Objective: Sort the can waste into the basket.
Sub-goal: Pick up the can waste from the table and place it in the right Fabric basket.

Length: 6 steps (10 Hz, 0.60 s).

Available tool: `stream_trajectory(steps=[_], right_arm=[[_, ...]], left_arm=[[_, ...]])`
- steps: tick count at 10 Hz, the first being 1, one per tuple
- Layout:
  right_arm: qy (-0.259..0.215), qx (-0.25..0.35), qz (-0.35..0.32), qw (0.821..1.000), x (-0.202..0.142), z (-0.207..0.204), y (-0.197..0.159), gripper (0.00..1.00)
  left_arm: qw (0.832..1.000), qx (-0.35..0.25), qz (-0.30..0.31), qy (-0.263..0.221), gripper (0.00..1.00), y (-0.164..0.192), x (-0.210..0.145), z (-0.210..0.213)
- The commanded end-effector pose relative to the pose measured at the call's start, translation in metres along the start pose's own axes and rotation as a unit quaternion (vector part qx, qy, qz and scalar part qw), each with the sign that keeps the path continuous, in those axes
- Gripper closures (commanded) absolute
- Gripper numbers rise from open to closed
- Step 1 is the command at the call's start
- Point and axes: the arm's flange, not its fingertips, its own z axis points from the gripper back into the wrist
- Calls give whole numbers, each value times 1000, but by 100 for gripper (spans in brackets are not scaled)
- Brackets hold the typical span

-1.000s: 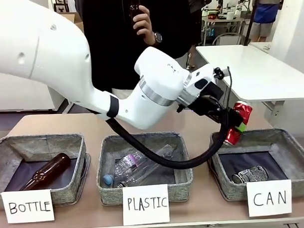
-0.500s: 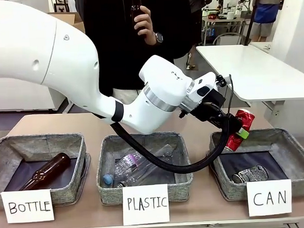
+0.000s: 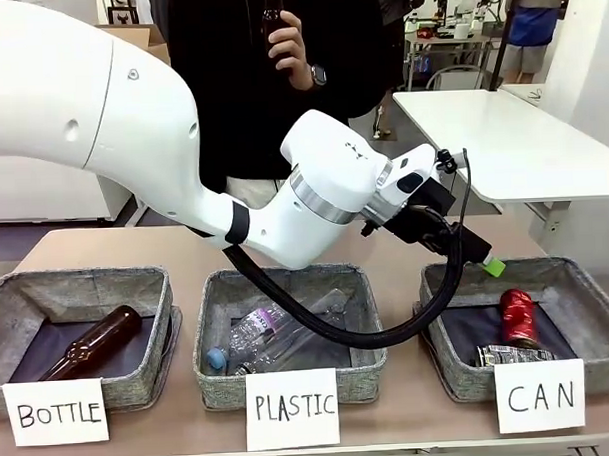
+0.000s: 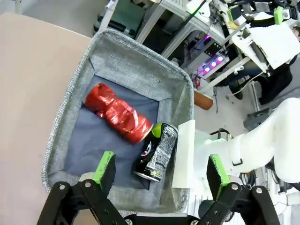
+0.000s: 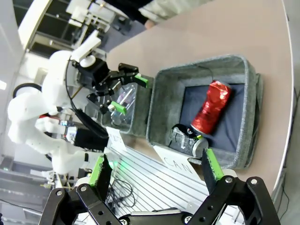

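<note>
A: Beige worktop [image 3: 396, 255] runs across the front view, with three grey baskets in a row and a person in black standing at the far side. What sits in them?

B: A brown bottle [image 3: 90, 342] lies in the one carded "BOTTLE", a clear plastic bottle [image 3: 273, 331] in the one carded "PLASTIC". The basket [image 3: 588, 313] behind the "CAN" card [image 3: 538, 395] holds both cans: the red can [image 3: 518, 317] lies on the dark lining, the dark can [image 3: 515, 354] just in front of it, next to the card.

A: And the left end effector [image 3: 476, 254]?

B: It hangs above the basket's near-left corner, reaching across from the left. One green pad shows at its tip, and nothing is between the fingers.

A: What about the left wrist view?

B: It looks at a slant into the basket. The left end effector's fingers are spread wide, the green pads well apart, holding nothing and touching nothing. Below them the red can lies crumpled on its side, and the dark can lies touching its end, close to the white card.

A: And the right wrist view?

B: The right end effector [image 5: 158, 169] stands just as wide and empty, off to the side of the basket. Both cans show inside it, the red one lying lengthwise, the dark one by the card.
</note>
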Motion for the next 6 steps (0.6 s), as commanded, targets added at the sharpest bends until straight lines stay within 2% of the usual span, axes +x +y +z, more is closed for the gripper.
stream_trajectory(steps=[1, 2, 3, 4, 5, 6], right_arm=[[-4, 0, -6, 1000, 3, 1, 2, 0], [-4, 0, -6, 1000, 3, 1, 2, 0], [-4, 0, -6, 1000, 3, 1, 2, 0], [-4, 0, -6, 1000, 3, 1, 2, 0], [-4, 0, -6, 1000, 3, 1, 2, 0], [0, 0, 0, 1000, 0, 0, 0, 0]], left_arm=[[1000, -1, -15, -4, 0, -5, -4, 4], [1000, 7, -16, -7, 0, -5, -3, 8], [999, 35, -15, -6, 0, -5, -2, 32], [997, 78, 15, 10, 0, -5, -4, 84], [988, 133, 83, 16, 0, -10, -15, 166], [979, 138, 148, 26, 0, -19, -29, 239]])
